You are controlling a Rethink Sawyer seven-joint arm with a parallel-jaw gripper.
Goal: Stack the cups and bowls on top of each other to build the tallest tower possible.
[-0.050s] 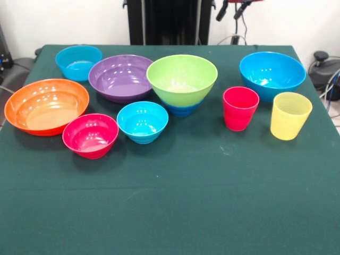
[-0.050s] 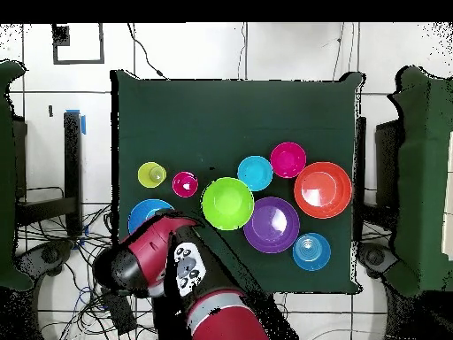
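Where overhead hides it, dark blue bowl (image 1: 182,109) under lime

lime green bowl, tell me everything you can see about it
The lime green bowl is glossy plastic, round, with a wide rim and walls tapering downward. It stands upright and looks empty, seated on a smaller dark blue bowl whose band shows beneath it, a two-piece stack near the middle of the green table. In the front view the purple bowl sits close beside it; whether they touch I cannot tell. Nothing rests inside it.
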